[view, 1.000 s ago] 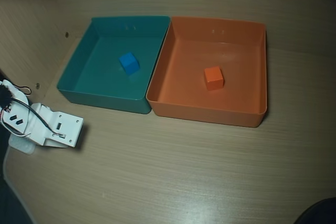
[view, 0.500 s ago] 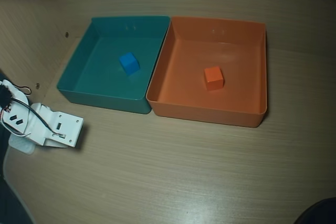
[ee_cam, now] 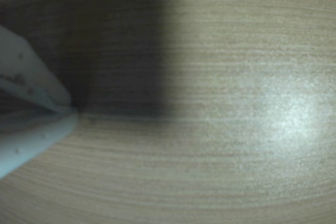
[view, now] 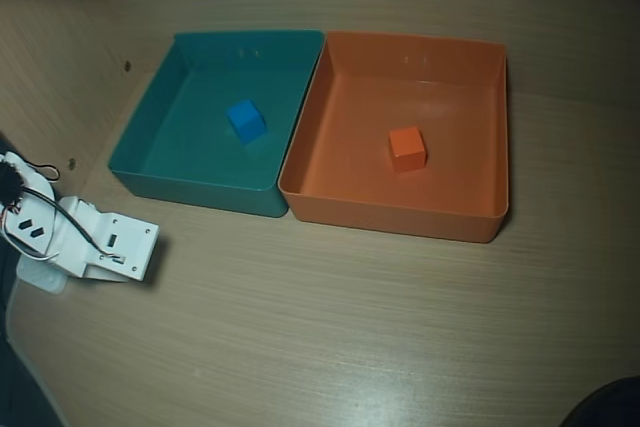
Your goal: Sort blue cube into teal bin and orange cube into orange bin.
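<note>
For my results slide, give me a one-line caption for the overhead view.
Sorted: blue cube in the teal bin, orange cube in the orange bin, side by side.

Wood-grain table (view: 330, 337) carries 2 touching trays: teal bin (view: 150, 162), orange bin (view: 400, 215).

From my station the table (view: 330, 327) reads as light wood-grain laminate, smooth, fine streaks, with a soft sheen glare in the wrist view. The teal bin (view: 190, 185) and orange bin (view: 400, 215) look like moulded plastic, smooth, semi-gloss walls. The blue cube (view: 245, 120) and orange cube (view: 407, 147) look matt and plain-faced. I see the arm (view: 95, 242) as white matt plastic; the gripper (ee_cam: 71, 109) is pale, blurred plastic.
</note>
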